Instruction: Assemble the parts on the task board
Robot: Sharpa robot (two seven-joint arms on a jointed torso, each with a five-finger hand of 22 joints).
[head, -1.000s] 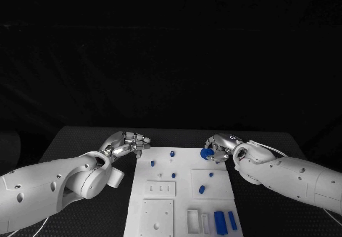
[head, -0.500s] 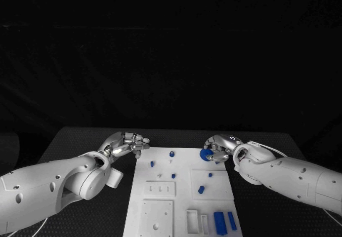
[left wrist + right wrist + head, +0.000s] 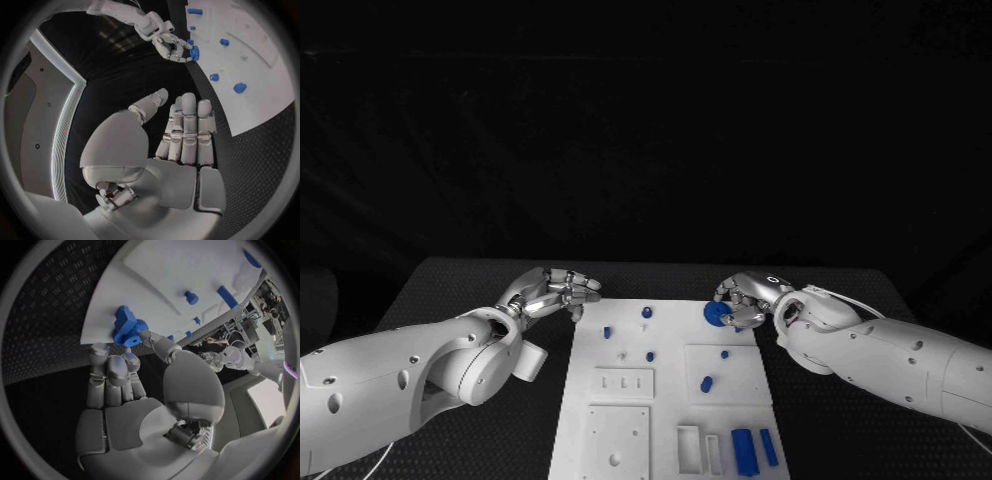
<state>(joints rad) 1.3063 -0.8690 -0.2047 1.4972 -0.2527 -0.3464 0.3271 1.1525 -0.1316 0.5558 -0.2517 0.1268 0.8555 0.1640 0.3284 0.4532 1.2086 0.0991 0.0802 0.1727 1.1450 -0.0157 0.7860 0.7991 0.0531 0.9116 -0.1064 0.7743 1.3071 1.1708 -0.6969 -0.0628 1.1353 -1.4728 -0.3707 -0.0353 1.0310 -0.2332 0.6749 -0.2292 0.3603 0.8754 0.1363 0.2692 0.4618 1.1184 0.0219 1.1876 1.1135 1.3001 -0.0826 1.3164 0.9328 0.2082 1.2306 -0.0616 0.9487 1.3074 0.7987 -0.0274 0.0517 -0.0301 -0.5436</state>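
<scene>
I am seeing the head view dim overall: the room behind the black table (image 3: 473, 280) is sitting in near darkness. Light is falling from above, so the task board (image 3: 668, 400) is reading as the brightest surface, slightly washed out. Highlights are glinting on the left hand (image 3: 557, 291) and the right hand (image 3: 750, 297). Both wrist views are bending straight edges strongly toward the rim, and a dark frame is ringing each circle. A bright strip of light (image 3: 62, 135) is glaring in the left wrist view.

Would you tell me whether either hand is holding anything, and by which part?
The right hand has its fingers around the blue gear-like part's round rim at the task board's far corner, but is not gripping it yet. The left hand holds nothing.
</scene>
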